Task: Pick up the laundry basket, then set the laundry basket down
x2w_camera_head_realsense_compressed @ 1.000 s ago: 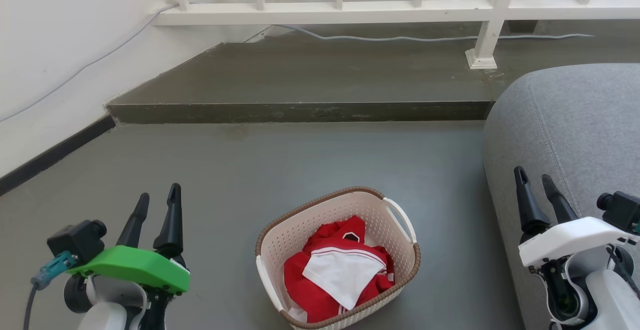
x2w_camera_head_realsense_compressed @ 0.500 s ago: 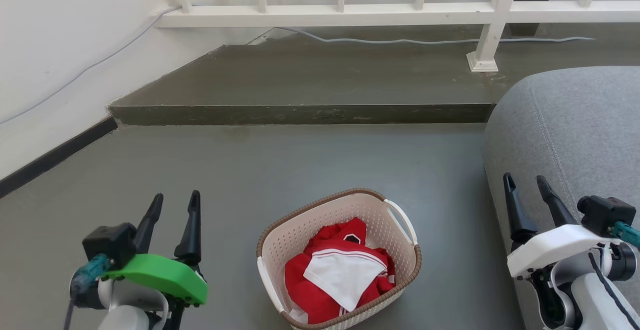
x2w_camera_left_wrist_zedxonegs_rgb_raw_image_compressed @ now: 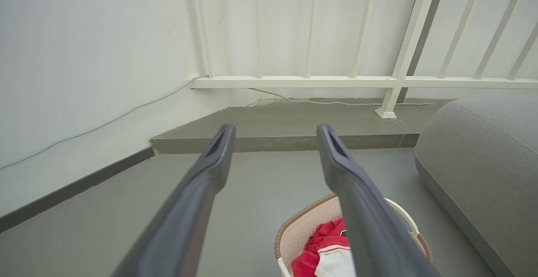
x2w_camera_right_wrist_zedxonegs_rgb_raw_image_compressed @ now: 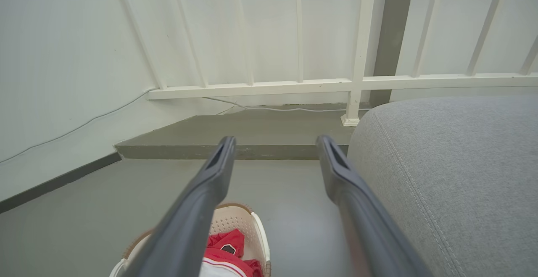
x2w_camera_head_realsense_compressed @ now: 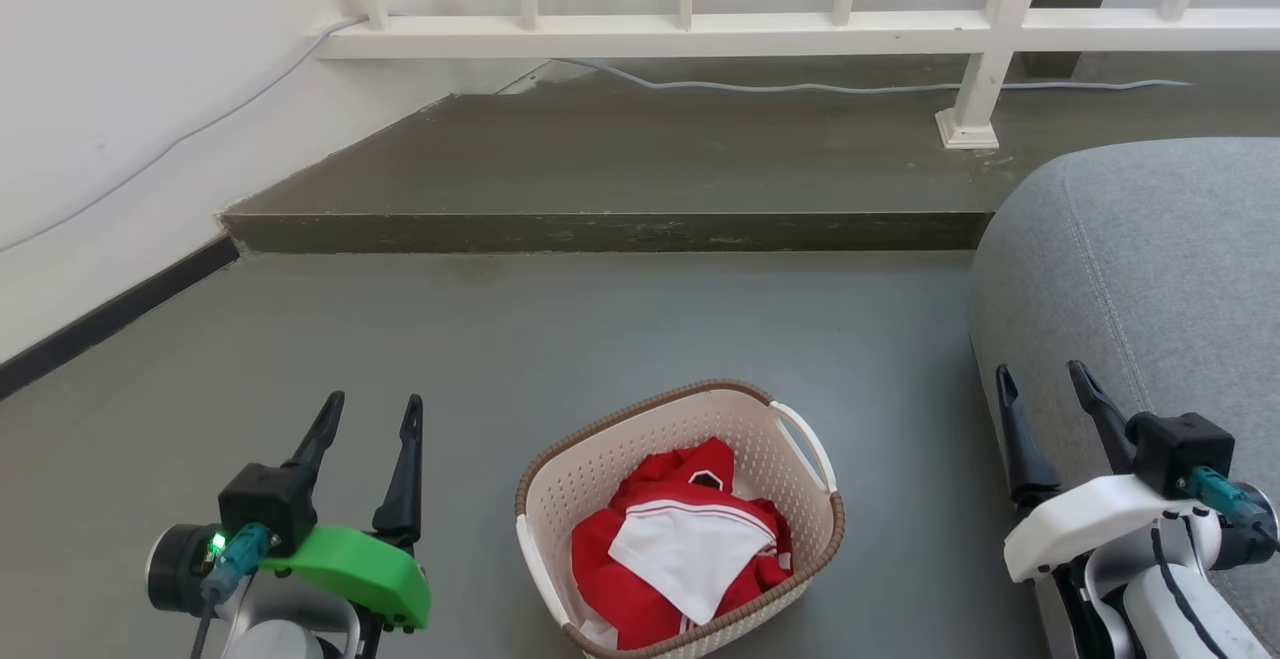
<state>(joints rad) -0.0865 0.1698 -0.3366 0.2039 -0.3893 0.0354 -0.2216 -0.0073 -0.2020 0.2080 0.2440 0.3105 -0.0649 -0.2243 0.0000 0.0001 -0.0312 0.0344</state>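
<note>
The cream-white perforated plastic laundry basket stands upright on the grey floor, between the two grippers and touched by neither. The left gripper hangs to the left of the basket, clear of its rim. Its two long dark fingers are spread wide with nothing between them. The right gripper hangs to the right of the basket, somewhat farther off, its fingers likewise parted and empty. In the left wrist view the basket sits low, partly behind that gripper's right-hand finger. In the right wrist view it lies at the bottom edge, under the left-hand finger.

The basket is a rounded rectangle turned at a slant, with a brown woven-look rim running round its top. One white handle arches over the rim on the basket's right side, and another hugs its left side. Inside lies a crumpled heap of red and white clothing, below the rim.

A grey upholstered cushion bulks to the right of the basket, behind the right gripper. Beyond the basket a low dark step rises, and farther beyond stands a white railing.
</note>
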